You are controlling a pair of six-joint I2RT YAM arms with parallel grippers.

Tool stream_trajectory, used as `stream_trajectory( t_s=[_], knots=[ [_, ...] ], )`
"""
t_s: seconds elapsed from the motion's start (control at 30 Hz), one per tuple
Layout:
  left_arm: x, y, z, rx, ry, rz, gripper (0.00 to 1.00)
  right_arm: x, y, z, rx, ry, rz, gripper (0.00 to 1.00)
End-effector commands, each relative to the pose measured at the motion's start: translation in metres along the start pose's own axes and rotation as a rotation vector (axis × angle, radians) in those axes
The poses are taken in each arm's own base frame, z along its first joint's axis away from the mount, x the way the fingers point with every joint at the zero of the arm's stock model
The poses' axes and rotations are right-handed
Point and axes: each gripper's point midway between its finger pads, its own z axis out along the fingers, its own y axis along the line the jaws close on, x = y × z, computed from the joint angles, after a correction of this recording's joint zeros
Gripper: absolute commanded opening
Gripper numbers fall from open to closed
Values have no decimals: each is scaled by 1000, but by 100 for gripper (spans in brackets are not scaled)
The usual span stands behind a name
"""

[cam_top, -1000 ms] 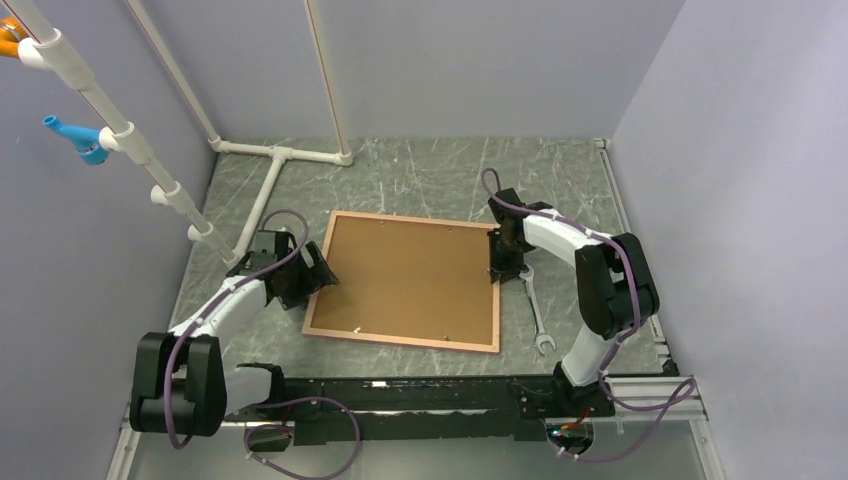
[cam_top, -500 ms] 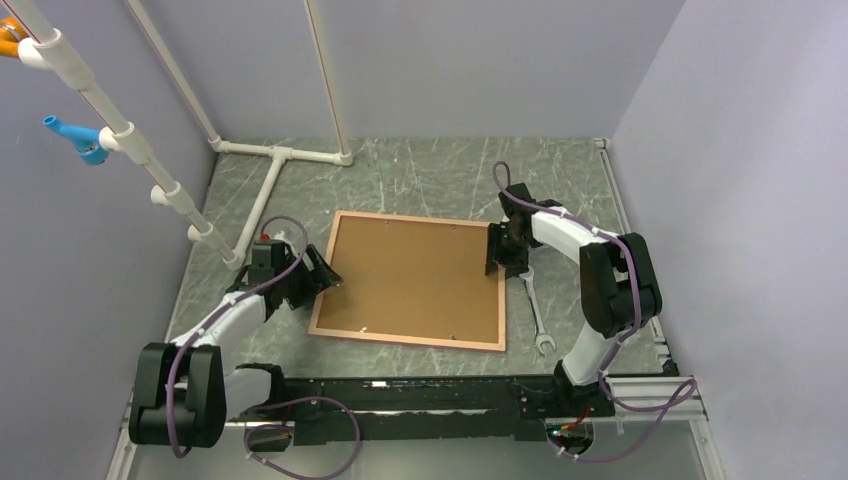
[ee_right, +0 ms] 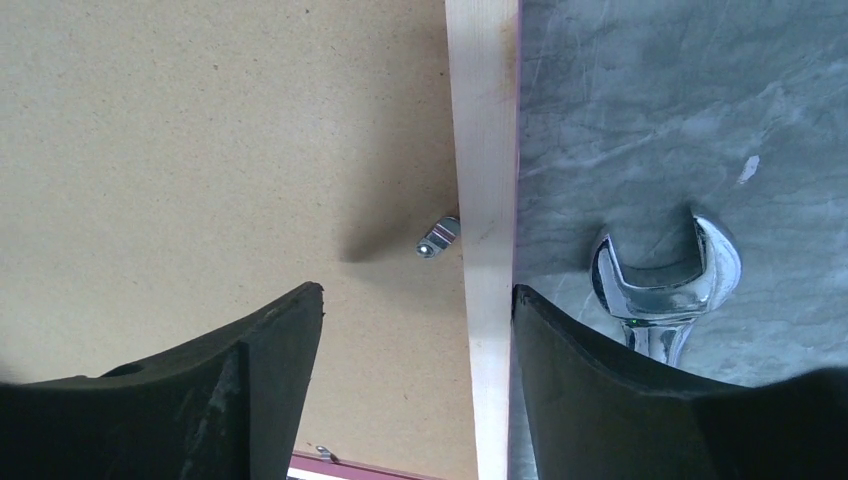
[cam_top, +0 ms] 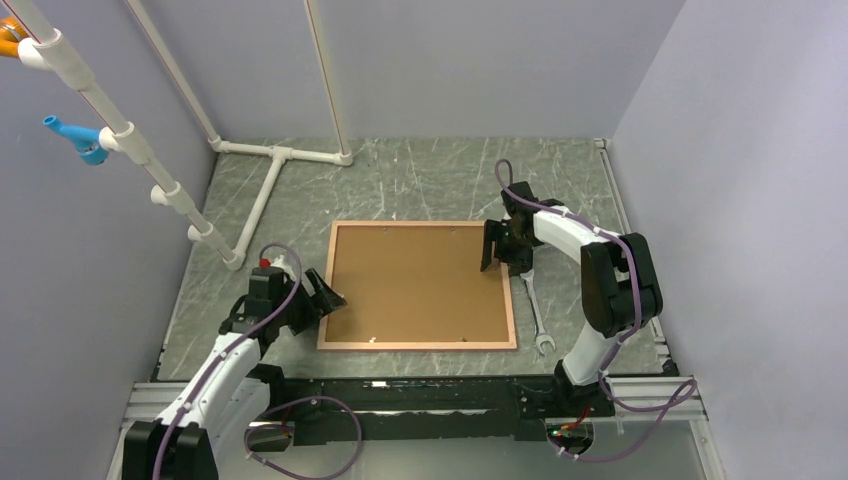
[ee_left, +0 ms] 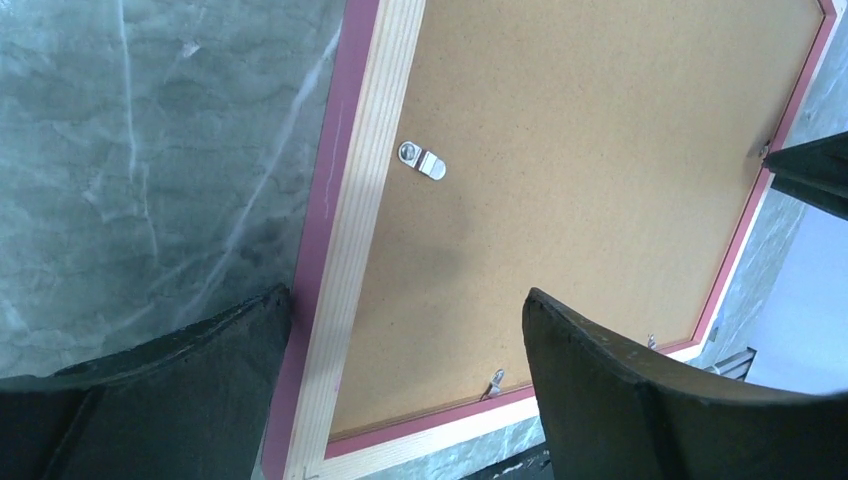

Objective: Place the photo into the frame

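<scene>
The frame (cam_top: 420, 346) lies face down on the table, its narrow pinkish light-wood edges square to the table. A brown backing board (cam_top: 415, 280) fills it, held by small metal turn clips (ee_left: 423, 160). The photo is hidden. My left gripper (cam_top: 328, 297) is open and straddles the frame's left rail (ee_left: 370, 200), one finger on the table side and one over the board. My right gripper (cam_top: 495, 248) is open astride the right rail (ee_right: 482, 150), with its outer finger (ee_right: 600, 400) close beside the rail.
A steel wrench (cam_top: 537, 315) lies on the table just right of the frame, its open end (ee_right: 665, 280) beside my right finger. A white pipe stand (cam_top: 270, 160) rises at the back left. Walls close in left, right and behind.
The frame has turned from a tilt to sit square and shifted toward me. My right gripper has opened off the right rail. My left arm has drawn back toward the near edge.
</scene>
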Motion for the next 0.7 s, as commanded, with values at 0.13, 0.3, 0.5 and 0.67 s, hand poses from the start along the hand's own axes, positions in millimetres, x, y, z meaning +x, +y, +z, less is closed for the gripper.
stream_trajectory(
  t_s=[0.13,0.3,0.5,0.67],
  knots=[
    [0,9,-5,-119,55,8,94,-15,16,-14,-56,-49,1,75],
    [-30,6,1,-177,13,66,91,-11,14,-15,-56,-45,6,76],
    [-52,6,12,-239,9,120,84,-4,12,-13,-55,-35,7,76],
    [-54,1,25,-238,43,127,82,-1,10,-11,-53,-30,9,76]
  ],
)
